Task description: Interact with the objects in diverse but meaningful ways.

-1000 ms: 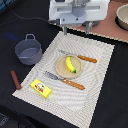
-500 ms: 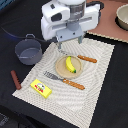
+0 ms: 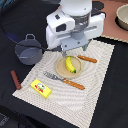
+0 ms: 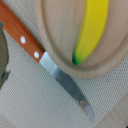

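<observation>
Mat centre: occupied by a wooden plate [image 3: 64, 73] carrying the yellow banana [image 3: 70, 64].
Near side of plate: barred by a fork [image 3: 64, 81] laid across the striped mat [image 3: 100, 95].
Exterior view's right: knife handle [image 3: 87, 59] just beside the plate; bare mat is seen beyond it.
Exterior view's left: grey two-handled pot [image 3: 28, 51], brown sausage [image 3: 16, 80] and yellow block [image 3: 41, 88] are spaced apart on that side.
Overhead: plate's far edge is just clear of the arm [image 3: 75, 22].
</observation>
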### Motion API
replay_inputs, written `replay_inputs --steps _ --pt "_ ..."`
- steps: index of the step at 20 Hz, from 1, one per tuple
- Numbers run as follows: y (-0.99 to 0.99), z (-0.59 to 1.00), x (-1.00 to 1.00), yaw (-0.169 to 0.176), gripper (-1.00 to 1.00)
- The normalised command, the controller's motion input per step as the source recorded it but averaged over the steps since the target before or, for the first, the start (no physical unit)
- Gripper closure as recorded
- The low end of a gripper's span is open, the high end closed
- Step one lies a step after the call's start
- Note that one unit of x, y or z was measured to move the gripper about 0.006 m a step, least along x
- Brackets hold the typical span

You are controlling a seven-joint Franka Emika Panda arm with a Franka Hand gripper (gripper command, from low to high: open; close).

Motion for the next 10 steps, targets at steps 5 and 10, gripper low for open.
replay_inputs --steps 5,10 --pt "-0.19 -0.24 0.02 0.000 -1.00" --pt "-0.17 -0.28 -0.03 0.001 -1.00"
